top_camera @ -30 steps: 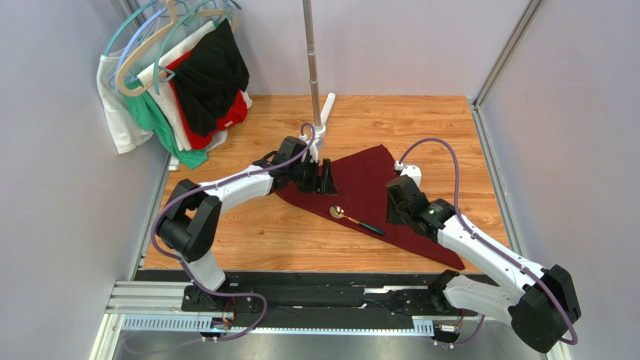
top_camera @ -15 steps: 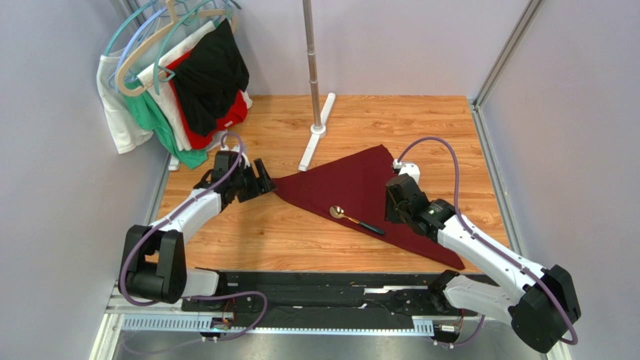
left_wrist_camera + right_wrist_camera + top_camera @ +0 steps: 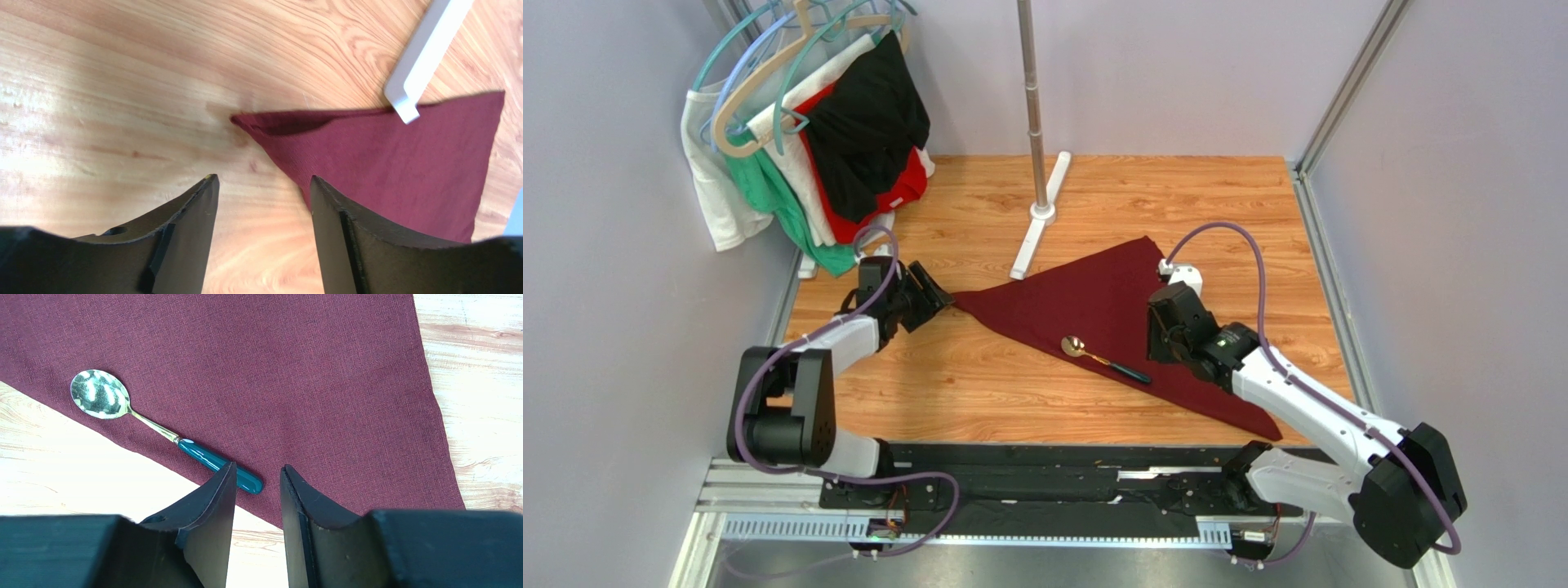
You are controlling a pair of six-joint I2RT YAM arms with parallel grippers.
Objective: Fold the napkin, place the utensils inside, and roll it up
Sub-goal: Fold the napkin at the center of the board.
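The dark maroon napkin (image 3: 1100, 306) lies folded into a triangle on the wooden table, its left tip near my left gripper. The spoon (image 3: 1103, 360), with a gold bowl and dark teal handle, rests on the napkin's near edge. My left gripper (image 3: 930, 298) is open and empty, just left of the napkin's tip (image 3: 242, 120). My right gripper (image 3: 1157, 328) is open and empty above the napkin, right of the spoon; in the right wrist view the spoon's handle end (image 3: 245, 479) lies just beyond my fingertips (image 3: 228, 471).
A white stand base (image 3: 1036, 218) with a metal pole (image 3: 1028, 74) stands behind the napkin. Garments on hangers (image 3: 817, 123) hang at the back left. Grey walls close in both sides. The stand's foot (image 3: 423, 58) shows in the left wrist view.
My left arm has drawn back to the left, off the napkin, uncovering its left tip. My right gripper has shifted slightly left.
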